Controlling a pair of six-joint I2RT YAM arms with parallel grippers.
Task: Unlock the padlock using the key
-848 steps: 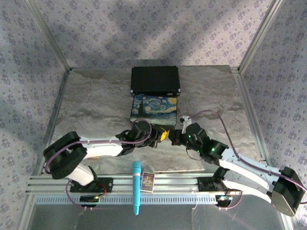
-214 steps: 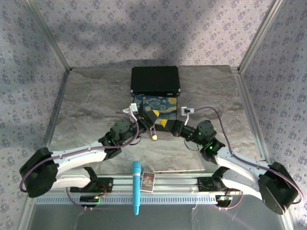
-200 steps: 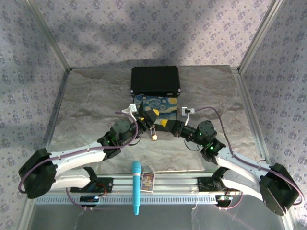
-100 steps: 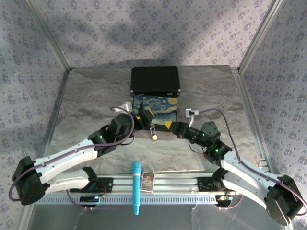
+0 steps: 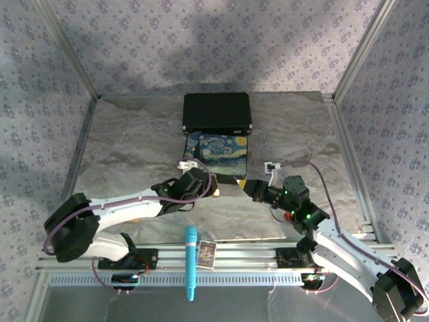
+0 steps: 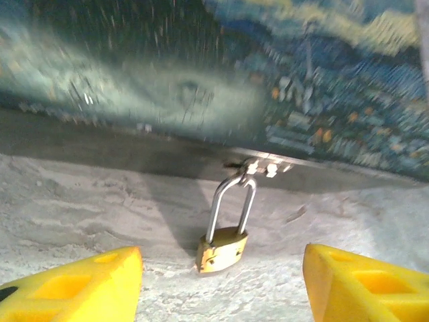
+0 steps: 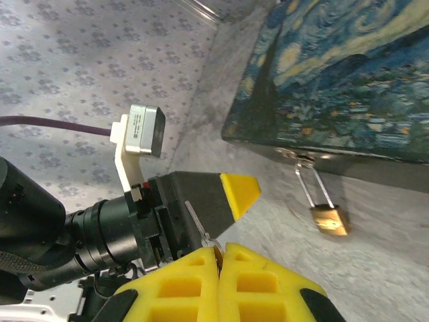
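The small brass padlock (image 6: 222, 249) hangs by its silver shackle (image 6: 231, 204) from the hasp of the painted box (image 6: 201, 74), its body resting on the table. My left gripper (image 6: 221, 295) is open, its yellow fingertips (image 6: 74, 285) low on either side and just short of the padlock. My right gripper (image 7: 220, 251) is shut on the thin silvery key (image 7: 201, 225), whose blade points up and away. In the right wrist view the padlock (image 7: 328, 220) is to the right, apart from the key. From above, the left gripper (image 5: 213, 188) and right gripper (image 5: 242, 184) face each other before the painted box (image 5: 216, 151).
A black case (image 5: 216, 112) stands behind the painted box. A teal cylinder (image 5: 191, 261) and a small card (image 5: 206, 253) lie on the front rail between the arm bases. Slanted frame posts border the table's left and right.
My left gripper has dropped toward the table and pulled back in front of the padlock, its jaws opened wider. My right gripper has stayed almost in place with the key.
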